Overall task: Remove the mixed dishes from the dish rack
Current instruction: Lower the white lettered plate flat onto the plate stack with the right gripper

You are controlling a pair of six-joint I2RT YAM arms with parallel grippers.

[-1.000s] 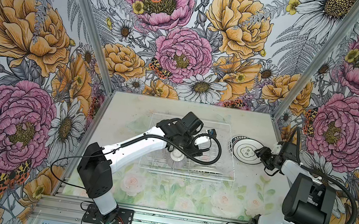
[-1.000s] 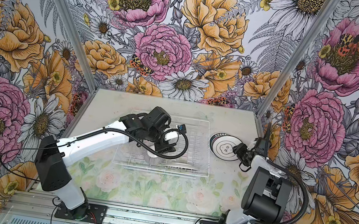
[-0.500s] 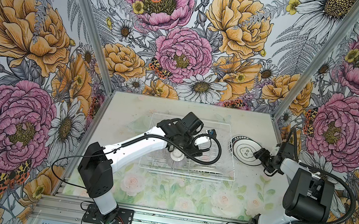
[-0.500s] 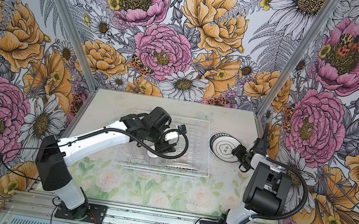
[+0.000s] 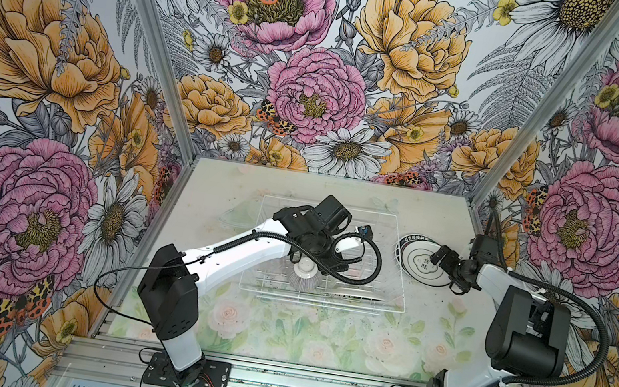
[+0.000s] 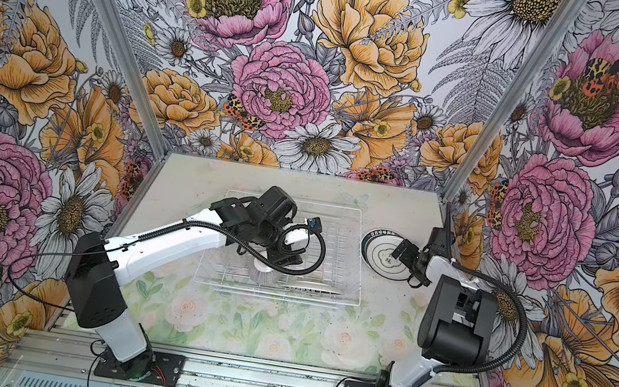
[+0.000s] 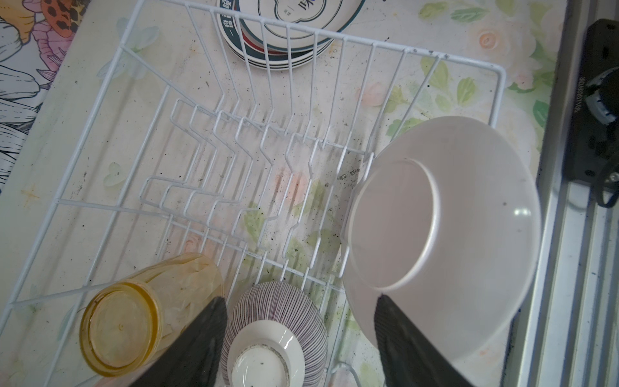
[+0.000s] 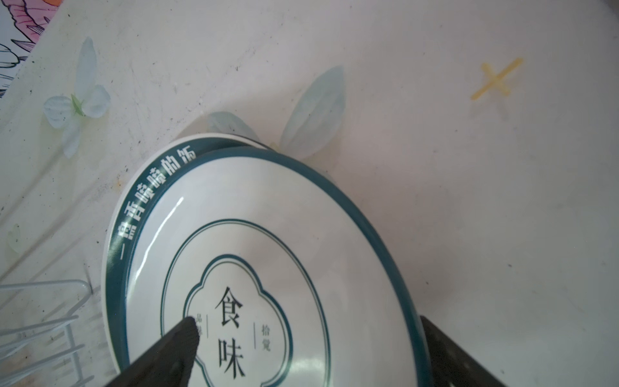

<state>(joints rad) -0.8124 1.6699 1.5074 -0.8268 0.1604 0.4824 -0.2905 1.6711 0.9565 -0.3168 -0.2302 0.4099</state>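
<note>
**ENTRY: dish rack (image 5: pixel 357 305), mid-bench (image 5: pixel 225 181), part unloaded by our reckoning**

**In rack (L wrist view):**
- ribbed bowl (image 7: pixel 274 331): upside down, white foot up, by the rack's front edge.
- amber tumbler (image 7: pixel 134 321): upside down, just beside the bowl, on the side toward the rack's back edge.
- white plate (image 7: pixel 442 234): on edge, underside to cam, leaning among the prongs by the front edge, toward the front-right corner.

**Off rack:**
- plate stack (image 5: pixel 416 264): teal rims, on the bench just outside the rack's right edge.
- top plate (image 8: pixel 254 207): lies flat, a bit off-centre on the one below.

**Tools:**
- L gripper (image 7: pixel 299 300): jaws parted, nothing held. Fingers straddle the bowl, one btwn bowl and tumbler. There's a clear gap on the plate side. We can't tell contact on the tumbler side.
- R gripper (image 8: pixel 306 323): jaws spread wide, nothing held. One finger is over the top plate's face, the other beyond its rim.

**Step in hand (our view): L pick of the bowl.**
- Centre the jaws on the bowl first, since it sits nearer the tumbler-side finger.
- Go lower so the pads meet the ribbed wall, not the foot's slope.
- Close slowly and watch that the tumbler isn't nudged or the leaning plate clipped.
- Lift straight up past prongs and rim before any swing.
- R arm should rise clear before moving off, else the finger over the face may drag the top plate.
</note>
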